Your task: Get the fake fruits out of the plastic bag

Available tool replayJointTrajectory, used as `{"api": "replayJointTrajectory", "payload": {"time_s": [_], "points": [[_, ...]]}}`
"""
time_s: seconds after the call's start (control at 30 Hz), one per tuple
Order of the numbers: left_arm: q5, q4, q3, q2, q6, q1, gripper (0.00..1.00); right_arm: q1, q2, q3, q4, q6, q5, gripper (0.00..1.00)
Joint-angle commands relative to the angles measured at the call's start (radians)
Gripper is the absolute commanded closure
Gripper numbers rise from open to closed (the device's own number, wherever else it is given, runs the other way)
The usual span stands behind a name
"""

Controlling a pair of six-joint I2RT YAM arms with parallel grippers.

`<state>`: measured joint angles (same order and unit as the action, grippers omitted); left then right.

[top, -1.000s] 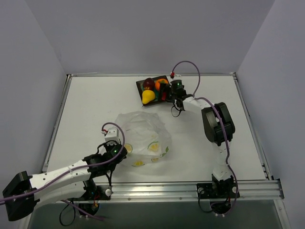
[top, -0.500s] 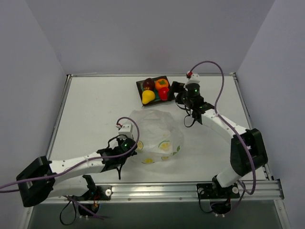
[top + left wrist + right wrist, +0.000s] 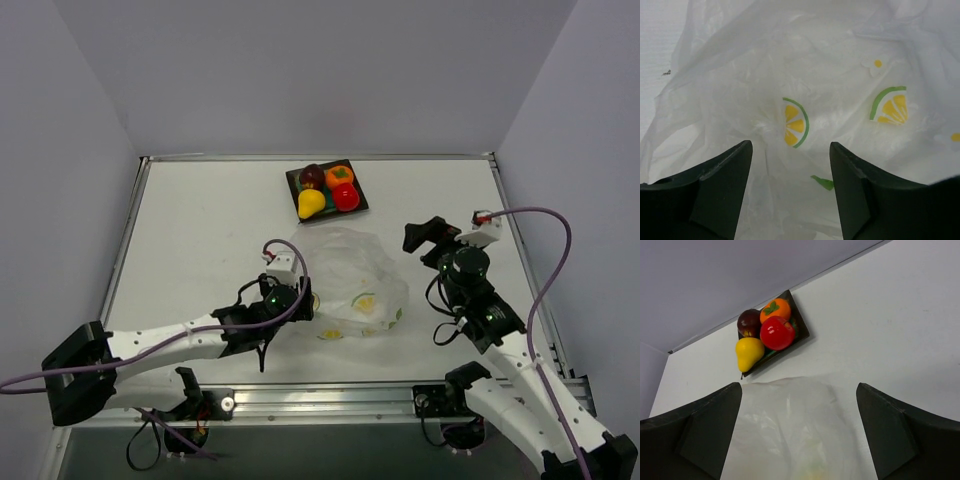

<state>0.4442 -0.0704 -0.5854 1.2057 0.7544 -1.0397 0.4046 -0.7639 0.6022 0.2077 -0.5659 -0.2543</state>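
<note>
Left gripper (image 3: 790,147): parted, nothing pinched, noses at plastic bag (image 3: 345,280) film. Right gripper (image 3: 799,386): spread wide, empty, hangs right of bag. Bag slumped on table (image 3: 200,220), looks empty (crinkles hide part of inside). Fake fruits all on plate (image 3: 799,319) at far edge, close to bag.

Risk: could snag film on fingers when pulling away, drag bag toward plate; could tip yellow pear (image 3: 749,351), perched at rim.

Count: four fruits, namely maroon (image 3: 748,322), orange (image 3: 775,309), red (image 3: 776,333), pear; one bag; one plate.
</note>
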Motion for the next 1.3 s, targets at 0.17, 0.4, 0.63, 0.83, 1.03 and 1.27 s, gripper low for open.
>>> {"api": "replayJointTrajectory", "payload": {"time_s": [0.17,0.4,0.63,0.83,1.03,1.27], "points": [[0.067,0.217,-0.197,-0.211,-0.098,-0.028,0.00,-0.001,0.123,0.043,-0.203,-0.029,-0.086,0.00],[0.060,0.328,-0.318,-0.406,-0.185,-0.037,0.06,-0.001,0.273,0.169,-0.344,-0.049,-0.112,0.00],[0.275,0.608,-0.465,-0.573,-0.231,-0.036,0.06,-0.001,0.402,0.283,-0.441,-0.039,-0.177,0.00],[0.353,0.765,-0.504,-0.667,-0.277,-0.036,0.06,0.000,0.485,0.289,-0.487,0.014,-0.307,0.00],[0.378,0.739,-0.452,-0.762,-0.306,-0.036,0.06,0.000,0.470,0.265,-0.484,-0.011,-0.332,0.00],[0.361,0.696,-0.407,-0.765,-0.325,-0.036,0.06,0.000,0.342,0.199,-0.427,-0.028,-0.241,0.00]]}}
